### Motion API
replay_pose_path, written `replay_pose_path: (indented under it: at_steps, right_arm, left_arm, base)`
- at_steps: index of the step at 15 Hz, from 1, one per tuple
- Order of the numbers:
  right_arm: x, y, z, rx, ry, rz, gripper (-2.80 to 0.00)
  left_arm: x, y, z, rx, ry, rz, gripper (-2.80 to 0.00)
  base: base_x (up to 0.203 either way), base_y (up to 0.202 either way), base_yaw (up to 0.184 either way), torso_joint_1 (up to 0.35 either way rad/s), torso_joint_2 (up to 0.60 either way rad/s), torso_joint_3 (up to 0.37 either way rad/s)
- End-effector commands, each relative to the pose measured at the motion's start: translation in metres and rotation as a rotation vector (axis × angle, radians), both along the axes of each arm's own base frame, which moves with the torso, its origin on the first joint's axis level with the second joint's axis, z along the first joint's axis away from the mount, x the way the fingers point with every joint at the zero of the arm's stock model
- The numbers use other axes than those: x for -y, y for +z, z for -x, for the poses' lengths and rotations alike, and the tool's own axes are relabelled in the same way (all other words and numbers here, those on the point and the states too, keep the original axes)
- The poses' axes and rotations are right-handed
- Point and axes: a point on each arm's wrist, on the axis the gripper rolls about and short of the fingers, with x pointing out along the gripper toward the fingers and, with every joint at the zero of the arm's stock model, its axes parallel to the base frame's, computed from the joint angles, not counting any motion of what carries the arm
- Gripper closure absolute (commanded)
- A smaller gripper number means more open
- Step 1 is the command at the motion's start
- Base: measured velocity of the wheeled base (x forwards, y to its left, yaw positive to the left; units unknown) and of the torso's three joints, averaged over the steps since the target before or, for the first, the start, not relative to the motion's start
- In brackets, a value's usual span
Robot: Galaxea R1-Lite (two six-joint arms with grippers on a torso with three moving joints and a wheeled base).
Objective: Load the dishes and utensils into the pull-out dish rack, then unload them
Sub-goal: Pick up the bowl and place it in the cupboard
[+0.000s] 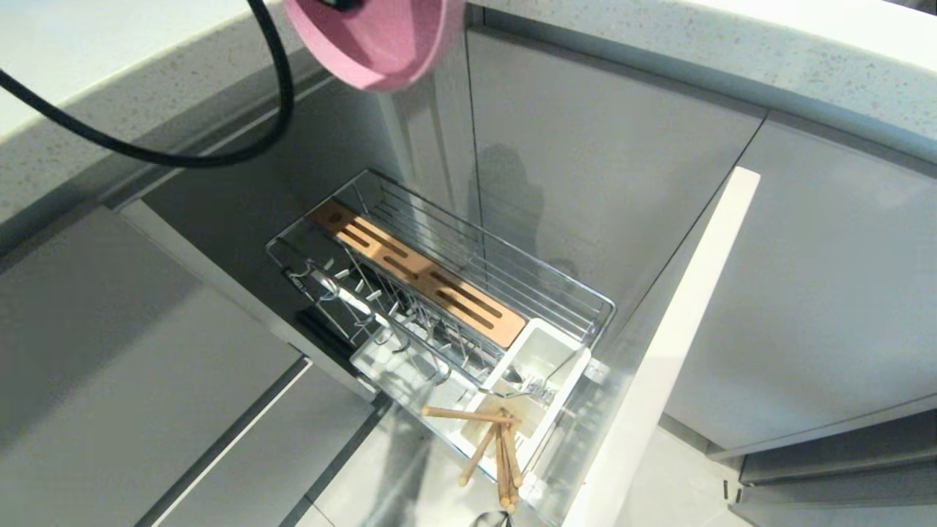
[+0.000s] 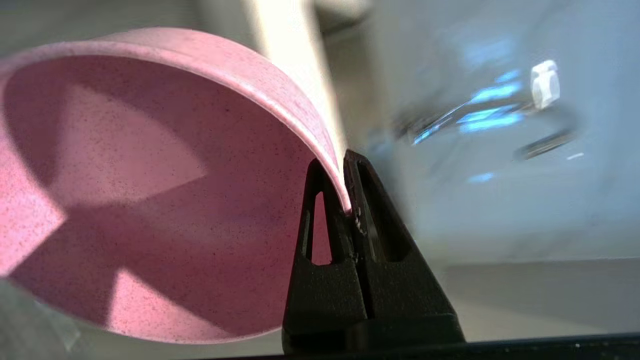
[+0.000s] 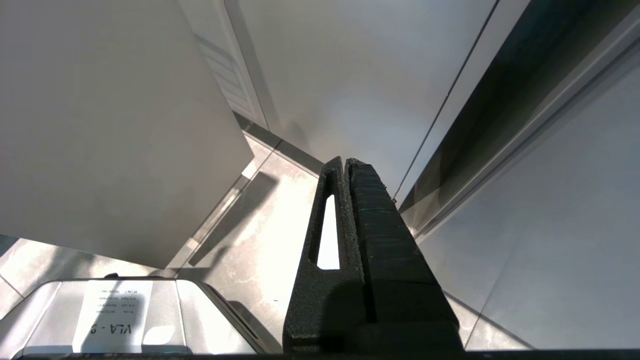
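Note:
My left gripper (image 2: 344,172) is shut on the rim of a pink bowl (image 2: 150,200), one finger inside the wall and one outside. In the head view the bowl (image 1: 373,40) hangs tilted at the top edge, high above the pull-out dish rack (image 1: 468,249). The chrome rack stands pulled out, with its slotted wood strip (image 1: 417,274) and white utensil box (image 1: 545,351). Wooden chopsticks (image 1: 501,446) lean out of the box, and a silver fork (image 1: 527,384) lies in it. My right gripper (image 3: 345,165) is shut and empty, parked low over the floor.
A speckled countertop (image 1: 732,44) runs above grey cabinet doors. The rack's pale front panel (image 1: 673,351) stands edge-on at the right of the basket. A black cable (image 1: 219,154) loops across the upper left. The robot's base (image 3: 115,315) shows under the right wrist.

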Motion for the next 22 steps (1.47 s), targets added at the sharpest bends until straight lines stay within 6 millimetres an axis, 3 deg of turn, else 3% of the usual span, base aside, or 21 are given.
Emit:
replay_pose_path:
  at_steps: [1,3,8,11,14,17,22]
  right_arm:
    - [0.000,0.000,0.000,-0.001,0.000,0.000,0.00]
    - [0.000,0.000,0.000,-0.001,0.000,0.000,0.00]
    - [0.000,0.000,0.000,-0.001,0.000,0.000,0.00]
    - [0.000,0.000,0.000,-0.001,0.000,0.000,0.00]
    - [0.000,0.000,0.000,-0.001,0.000,0.000,0.00]
    - [0.000,0.000,0.000,-0.001,0.000,0.000,0.00]
    - [0.000,0.000,0.000,-0.001,0.000,0.000,0.00]
  left_arm:
    - [0.025,-0.023,-0.013,-0.072,0.005,-0.034,0.00]
    - [0.037,-0.040,-0.022,-0.149,0.047,0.000,0.00]
    - [0.049,-0.057,-0.028,-0.217,0.047,0.089,0.00]
    - [0.054,-0.090,-0.031,-0.320,0.054,0.042,0.00]
    - [0.055,-0.108,-0.031,-0.370,0.061,0.022,0.00]
    - [0.054,-0.117,-0.032,-0.384,0.070,-0.002,0.00]
    - [0.040,-0.119,-0.052,-0.422,0.031,0.033,0.00]
  base:
    - [0.000,0.000,0.000,0.000,0.00,0.000]
    - [0.000,0.000,0.000,0.000,0.00,0.000]
    - [0.000,0.000,0.000,0.000,0.00,0.000]
    - [0.000,0.000,0.000,0.000,0.00,0.000]
    - [0.000,0.000,0.000,0.000,0.00,0.000]
    - [0.000,0.000,0.000,0.000,0.00,0.000]
    - [0.000,0.000,0.000,0.000,0.00,0.000]
